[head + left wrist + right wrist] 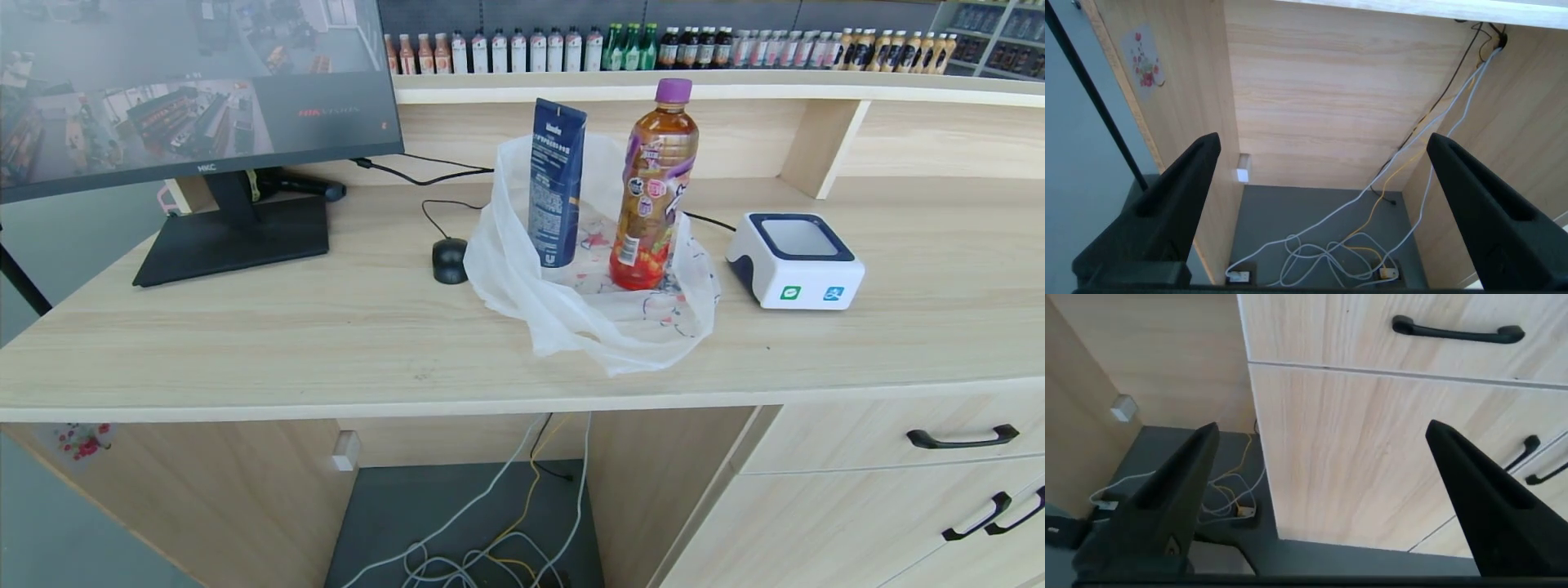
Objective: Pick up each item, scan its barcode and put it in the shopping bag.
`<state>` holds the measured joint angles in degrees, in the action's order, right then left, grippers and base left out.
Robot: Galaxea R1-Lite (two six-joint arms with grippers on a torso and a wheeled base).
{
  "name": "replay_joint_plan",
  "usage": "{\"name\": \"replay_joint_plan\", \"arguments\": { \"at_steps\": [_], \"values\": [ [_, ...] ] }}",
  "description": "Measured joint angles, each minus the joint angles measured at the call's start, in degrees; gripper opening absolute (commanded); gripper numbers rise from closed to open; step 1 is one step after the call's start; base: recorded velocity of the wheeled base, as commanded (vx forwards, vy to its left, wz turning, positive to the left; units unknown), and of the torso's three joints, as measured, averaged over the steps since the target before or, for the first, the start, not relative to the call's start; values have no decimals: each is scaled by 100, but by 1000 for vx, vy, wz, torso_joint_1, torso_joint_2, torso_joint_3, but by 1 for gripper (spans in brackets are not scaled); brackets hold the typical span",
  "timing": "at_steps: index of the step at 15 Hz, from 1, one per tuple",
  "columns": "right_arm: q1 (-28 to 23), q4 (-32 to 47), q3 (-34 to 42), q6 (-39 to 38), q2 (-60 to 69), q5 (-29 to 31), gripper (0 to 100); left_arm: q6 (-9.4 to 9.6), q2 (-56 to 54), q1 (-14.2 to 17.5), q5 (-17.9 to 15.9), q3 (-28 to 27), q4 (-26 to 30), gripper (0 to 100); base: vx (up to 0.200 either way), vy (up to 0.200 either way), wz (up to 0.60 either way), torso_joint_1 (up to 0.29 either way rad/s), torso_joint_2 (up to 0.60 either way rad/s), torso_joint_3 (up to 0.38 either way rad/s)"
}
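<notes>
On the wooden counter [326, 343] a white plastic shopping bag [571, 302] lies spread open. Standing upright inside it are a dark blue tube [556, 184] and a tea bottle [655, 196] with a purple cap. A white barcode scanner [793, 260] with a dark-framed window sits just right of the bag. My left gripper [1323, 220] hangs open below the counter, facing the knee space with its loose cables [1331, 253]. Below the counter edge too, my right gripper [1319, 514] is open in front of the drawer fronts [1388, 449], holding nothing.
A monitor [188, 82] on a black stand fills the counter's left back, with a black mouse [449, 260] beside the bag. A raised shelf [718, 86] runs behind, with rows of bottles beyond. Drawers with black handles [963, 438] sit under the counter's right half.
</notes>
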<state>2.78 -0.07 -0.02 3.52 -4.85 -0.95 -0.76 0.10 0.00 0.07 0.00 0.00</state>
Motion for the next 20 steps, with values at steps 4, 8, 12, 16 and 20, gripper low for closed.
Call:
{"name": "replay_joint_plan", "arguments": {
  "at_steps": [4,8,12,16,20],
  "values": [
    [-221,0,0,-123,401,-2,100,-15,0,5,0,0,0,100,-100,0,0,4,1,1],
    [-245,-2,-2,-246,488,-6,100,2,0,0,0,0,0,100,0,0,0,0,0,0],
    [-245,0,2,-251,499,-9,100,-9,0,0,0,0,2,100,0,-100,0,0,4,0],
    [-243,7,2,-238,499,-6,100,-26,0,11,0,0,0,100,0,-200,0,5,4,-16],
    [-245,2,2,-229,499,-6,100,-26,0,7,0,0,0,100,0,-200,0,1,1,4]
  ]
}}
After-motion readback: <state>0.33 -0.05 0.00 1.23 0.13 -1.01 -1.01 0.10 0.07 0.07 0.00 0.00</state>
